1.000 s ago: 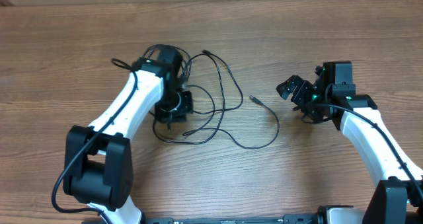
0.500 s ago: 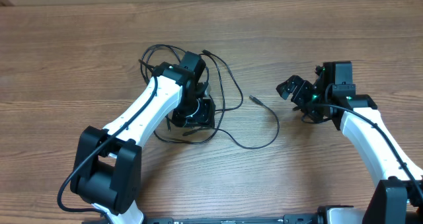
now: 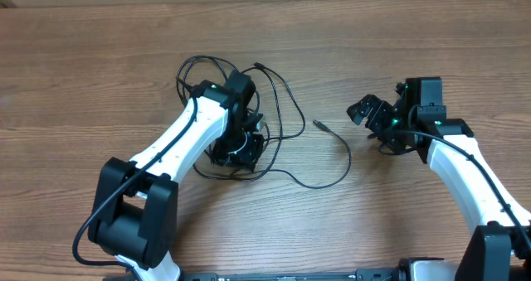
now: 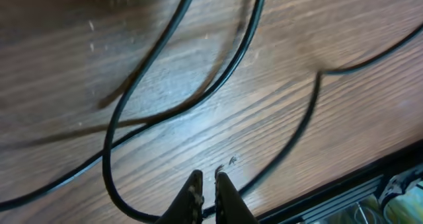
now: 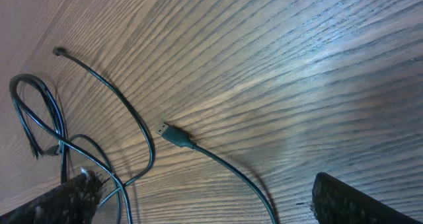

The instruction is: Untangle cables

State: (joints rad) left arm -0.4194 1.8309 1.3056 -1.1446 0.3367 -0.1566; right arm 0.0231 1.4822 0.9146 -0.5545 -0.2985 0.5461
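Several thin black cables (image 3: pixel 280 107) lie tangled at the table's middle left. One strand runs out right to a silver-tipped plug (image 3: pixel 320 125). My left gripper (image 3: pixel 241 147) sits low in the tangle. In the left wrist view its fingers (image 4: pixel 195 184) are closed together, and a cable (image 4: pixel 209 210) crosses the narrow slit between them, looping away at the left (image 4: pixel 113 184). My right gripper (image 3: pixel 375 122) hovers right of the plug, open and holding nothing. The right wrist view shows that plug (image 5: pixel 173 135) and its cable lying between the wide-spread fingers (image 5: pixel 357 201).
The wooden table (image 3: pixel 348 49) stretches bare behind and between the arms. Another small plug end (image 5: pixel 58 51) lies at the far side of the tangle. A dark rail (image 4: pixel 370 184) at the table's front edge shows in the left wrist view.
My left arm swung right into the tangle, its gripper opened and then closed again, dragging the loops slightly. The right arm has stayed still and open.
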